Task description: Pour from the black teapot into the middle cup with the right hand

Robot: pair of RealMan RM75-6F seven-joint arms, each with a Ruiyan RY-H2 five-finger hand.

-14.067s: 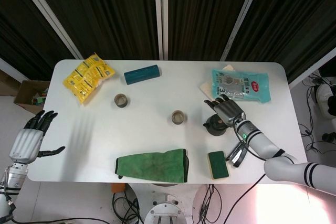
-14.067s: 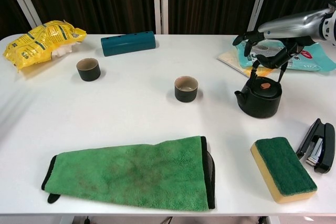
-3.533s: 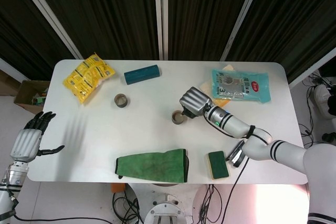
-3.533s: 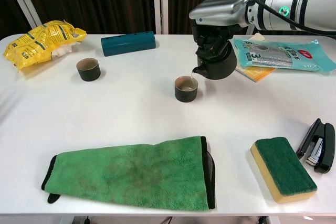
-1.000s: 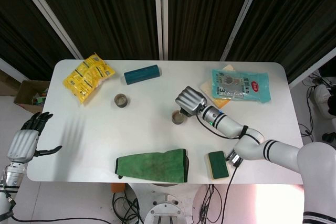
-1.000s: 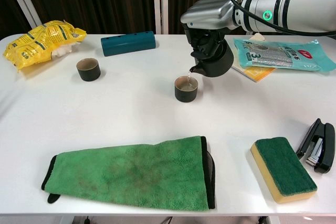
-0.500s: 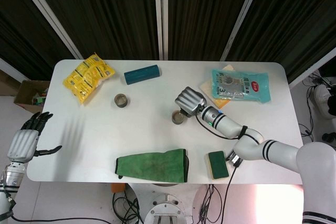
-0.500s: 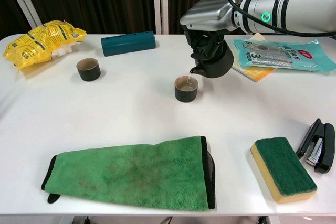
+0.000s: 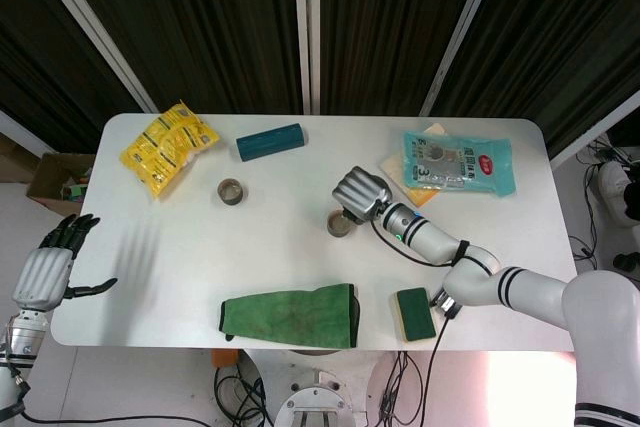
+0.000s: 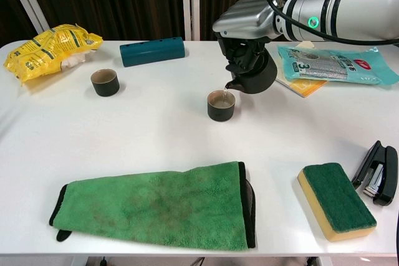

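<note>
Teapot (image 10: 253,71) looks heavy, rigid; right hand (image 10: 244,18) fingers grip its top handle, spout tipped over middle cup (image 10: 221,105). Left hand (image 9: 48,269) open, empty.

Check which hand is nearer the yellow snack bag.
Left. The left hand hangs off the table's near-left edge below the yellow snack bag; the right hand holds the black teapot mid-table.

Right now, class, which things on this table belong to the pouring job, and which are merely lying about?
Part of the job:
black teapot, tilted over the cup
middle cup
right hand, holding the teapot

Lying about:
second cup
green cloth
sponge
stapler
yellow packet
teal tube
blue packet
left hand, off the table's edge
</note>
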